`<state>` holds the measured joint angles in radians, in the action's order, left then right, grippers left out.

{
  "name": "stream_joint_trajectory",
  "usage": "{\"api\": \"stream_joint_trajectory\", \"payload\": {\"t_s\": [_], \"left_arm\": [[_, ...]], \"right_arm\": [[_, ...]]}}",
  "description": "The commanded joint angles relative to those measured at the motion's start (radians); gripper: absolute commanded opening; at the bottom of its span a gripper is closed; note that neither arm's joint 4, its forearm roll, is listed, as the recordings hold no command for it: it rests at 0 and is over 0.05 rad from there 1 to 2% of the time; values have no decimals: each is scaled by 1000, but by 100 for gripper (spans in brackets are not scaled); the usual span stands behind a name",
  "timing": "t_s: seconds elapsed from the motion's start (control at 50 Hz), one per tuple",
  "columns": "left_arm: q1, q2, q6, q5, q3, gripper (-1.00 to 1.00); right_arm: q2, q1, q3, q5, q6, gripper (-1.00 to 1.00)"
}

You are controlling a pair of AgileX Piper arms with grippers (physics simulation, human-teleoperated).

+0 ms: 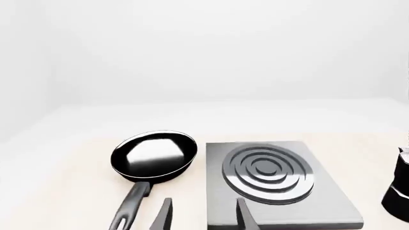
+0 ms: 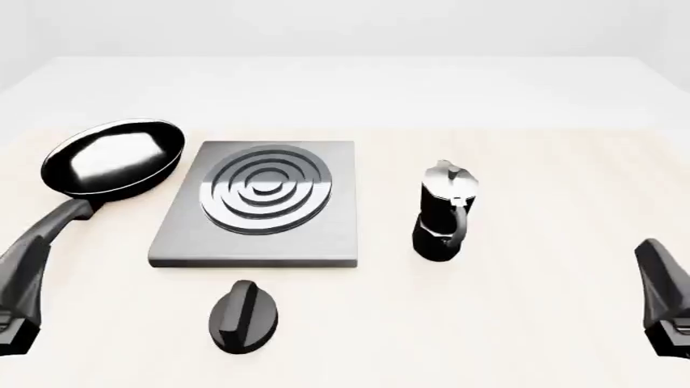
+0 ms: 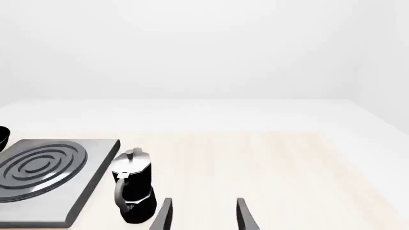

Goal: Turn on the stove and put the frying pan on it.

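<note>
The flat square grey metal stove plate [image 2: 258,212] lies near the middle of the pale wooden bench [image 2: 539,323], its round burner of raised concentric rings [image 2: 265,188] set toward the far half. The separate black teardrop-shaped knob [image 2: 242,317] rests on the bench just in front of the plate's near edge, apart from it. The round black shallow frying pan [image 2: 111,158] sits just left of the plate, close beside it; its glossy inside reflects a bright white patch, and its long curved black handle [image 2: 48,230] runs toward the near left corner. In the left wrist view the pan [image 1: 154,156] and plate [image 1: 281,191] lie side by side with a slim gap.

The left tool [image 1: 204,219] hangs above the bench with its two dark fingers set moderately apart, holding and touching nothing; the gap between them looks toward the pan handle and the plate's edge. The right tool [image 3: 204,218] is likewise parted and empty.

A small black moka pot with a silver lid [image 2: 444,212] stands upright right of the plate, apart from it. Beyond the bench a plain white floor meets plain white walls.
</note>
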<state>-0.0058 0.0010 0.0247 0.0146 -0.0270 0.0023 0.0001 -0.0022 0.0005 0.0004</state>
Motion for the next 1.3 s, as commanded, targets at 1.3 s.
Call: {"api": "stream_joint_trajectory", "payload": {"t_s": [1.3], "left_arm": [[-495, 366, -42, 435, -347, 100]], "right_arm": [[13, 2, -6, -6, 1, 100]]}}
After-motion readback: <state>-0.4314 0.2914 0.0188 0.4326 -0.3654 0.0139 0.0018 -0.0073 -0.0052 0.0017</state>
